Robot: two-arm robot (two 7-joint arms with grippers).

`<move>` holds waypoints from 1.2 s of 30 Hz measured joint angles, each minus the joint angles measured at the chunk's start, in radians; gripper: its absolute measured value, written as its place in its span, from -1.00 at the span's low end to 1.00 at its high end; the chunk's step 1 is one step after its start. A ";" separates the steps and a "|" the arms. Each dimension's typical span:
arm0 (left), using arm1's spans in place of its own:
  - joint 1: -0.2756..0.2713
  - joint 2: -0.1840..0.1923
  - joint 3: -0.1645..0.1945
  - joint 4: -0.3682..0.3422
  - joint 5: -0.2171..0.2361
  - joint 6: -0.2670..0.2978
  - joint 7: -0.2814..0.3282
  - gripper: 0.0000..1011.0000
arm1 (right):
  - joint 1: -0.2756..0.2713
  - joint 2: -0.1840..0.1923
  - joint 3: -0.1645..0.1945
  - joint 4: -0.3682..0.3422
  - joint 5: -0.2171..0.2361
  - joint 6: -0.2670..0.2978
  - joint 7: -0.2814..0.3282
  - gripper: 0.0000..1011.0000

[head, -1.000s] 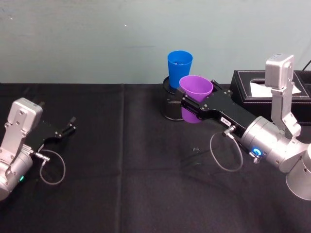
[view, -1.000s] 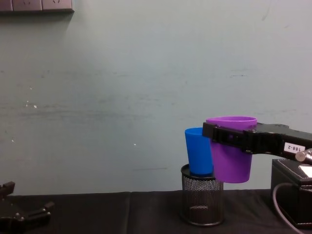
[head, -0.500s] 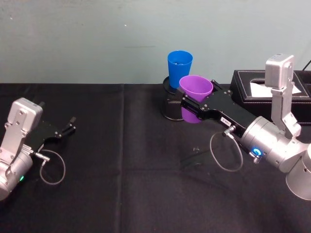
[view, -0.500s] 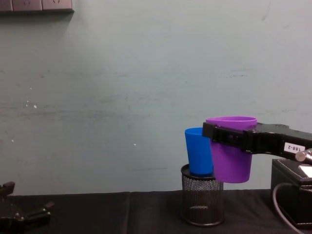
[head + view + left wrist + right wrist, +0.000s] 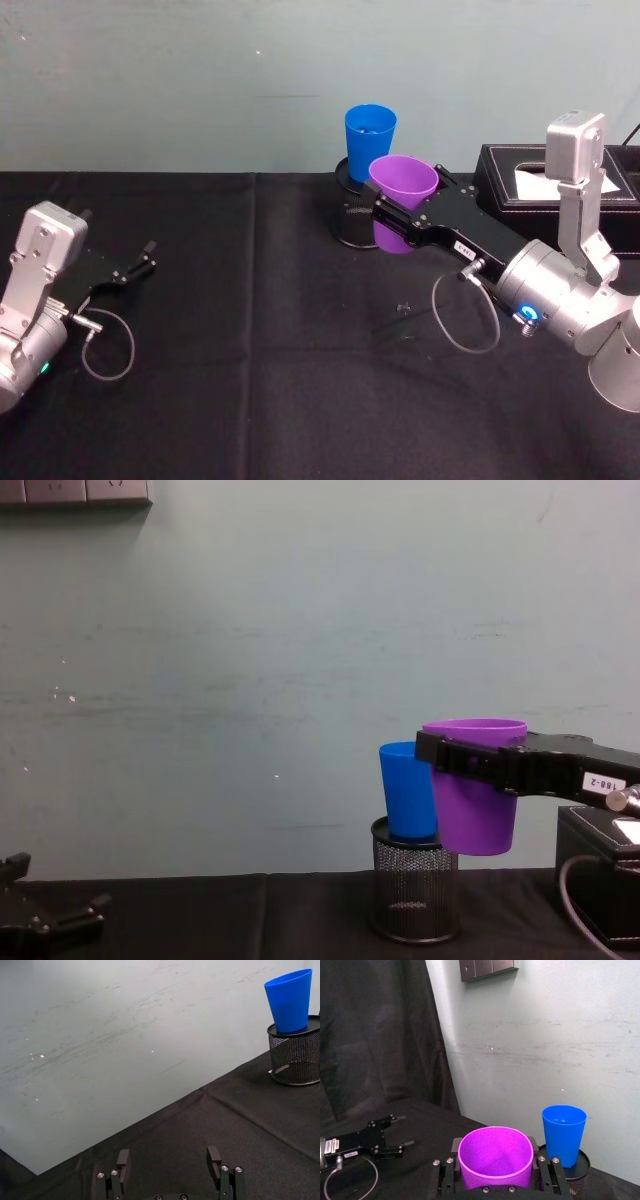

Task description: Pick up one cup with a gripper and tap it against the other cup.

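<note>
One purple cup [image 5: 403, 180] — beside blue cup [image 5: 369, 138].

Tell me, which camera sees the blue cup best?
The left wrist view: the blue cup sits on the mesh holder with nothing in front. The right wrist view shows it beside the purple cup. In the head and chest views, the purple cup covers part of it.

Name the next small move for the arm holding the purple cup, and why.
Probably ease the right gripper gently toward the bright blue plastic tumbler atop the black wire-mesh pen holder. Its jaws are shut on the tapered purple plastic tumbler, and the right wrist view shows a gap between the cups. The left gripper is parked, far left.
</note>
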 joint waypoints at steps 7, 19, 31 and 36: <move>0.000 0.000 0.000 0.000 0.000 0.000 0.000 0.98 | 0.000 0.000 0.000 0.000 0.000 0.000 0.000 0.49; 0.000 0.000 0.000 0.000 0.000 0.000 0.000 0.98 | 0.000 0.000 0.000 0.000 0.000 0.000 0.000 0.49; 0.000 0.000 0.000 0.000 0.000 0.000 0.000 0.98 | 0.000 0.001 0.000 0.000 0.001 0.000 0.000 0.49; 0.000 0.000 0.000 0.000 0.000 0.000 0.000 0.98 | 0.015 0.007 0.001 -0.003 0.016 0.010 0.001 0.49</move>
